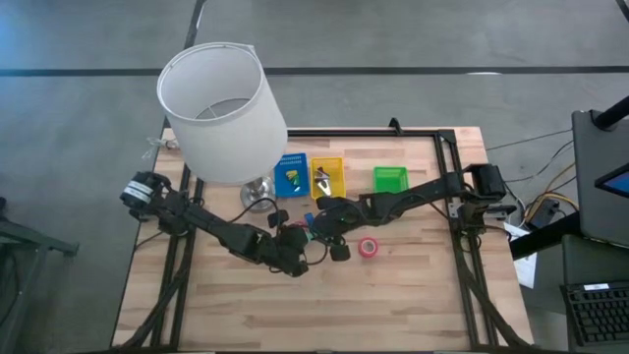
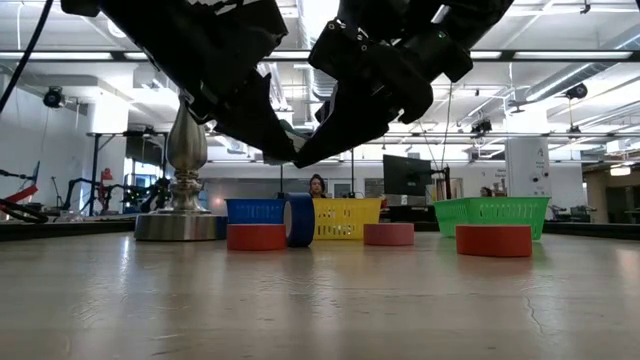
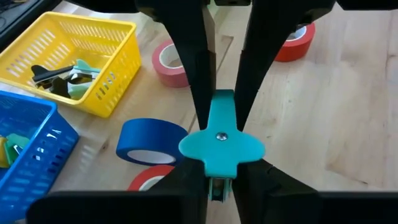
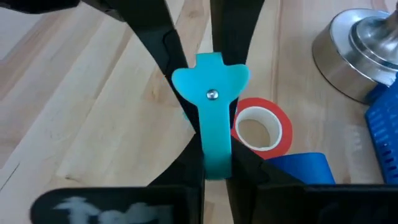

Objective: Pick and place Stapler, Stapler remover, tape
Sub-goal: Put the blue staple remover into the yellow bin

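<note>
A teal plastic tool (image 3: 221,146) with a metal rivet hangs in mid-air between my two grippers above the table's middle (image 1: 308,232). My left gripper (image 3: 219,180) is shut on its wide end, and my right gripper (image 4: 216,171) is shut on its narrow stem. Three red-pink tape rolls (image 2: 256,237) (image 2: 389,234) (image 2: 494,240) lie flat on the table below. A blue roll (image 2: 298,220) stands on its edge among them. The silvery stapler remover does not show anywhere. My left gripper pinches the teal tool between its two fingers at the wide, winged end (image 3: 217,163) beside the rivet, coming slanted downward from the table's left. The tool is lifted clear of the table. My right gripper pinches the tool's narrow stem (image 4: 215,149) between its two fingers, coming from the table's right, facing the left gripper. Its fingers (image 3: 198,93) lie along the stem on either side.
A lamp with a white shade (image 1: 221,108) and a metal foot (image 2: 180,222) stands at the far left. Blue (image 1: 291,175), yellow (image 1: 327,177) and green (image 1: 390,179) trays line the far side; the yellow tray holds dark and pale green pieces (image 3: 59,74). The near half of the table is bare wood.
</note>
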### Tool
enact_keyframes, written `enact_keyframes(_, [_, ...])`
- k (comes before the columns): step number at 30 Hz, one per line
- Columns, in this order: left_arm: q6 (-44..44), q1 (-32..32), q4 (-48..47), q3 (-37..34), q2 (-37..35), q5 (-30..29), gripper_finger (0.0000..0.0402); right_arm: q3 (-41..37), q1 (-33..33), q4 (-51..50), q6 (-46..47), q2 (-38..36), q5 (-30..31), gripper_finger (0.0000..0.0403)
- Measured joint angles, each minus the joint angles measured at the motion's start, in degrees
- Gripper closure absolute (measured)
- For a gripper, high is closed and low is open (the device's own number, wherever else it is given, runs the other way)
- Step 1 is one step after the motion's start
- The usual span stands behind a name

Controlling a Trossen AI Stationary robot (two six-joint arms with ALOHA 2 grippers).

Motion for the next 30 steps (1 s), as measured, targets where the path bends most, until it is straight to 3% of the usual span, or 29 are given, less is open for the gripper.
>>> enact_keyframes(16, [0.0,-0.02,-0.46,0.0,0.0,0.77,0.0266,0.0,0.1,-8.16,7.95,-0.42,0.39,0.0366])
enact_keyframes(23, [-0.19,-0.07,-0.77,-0.02,0.0,0.8,0.0264,0.02,0.1,-24.87,7.15,-1.43,0.39,0.0365])
enact_keyframes(30, [-0.43,-0.07,-0.86,-0.04,0.0,0.78,0.0266,0.63,-0.11,-29.69,5.13,-3.42,5.07,0.0365])
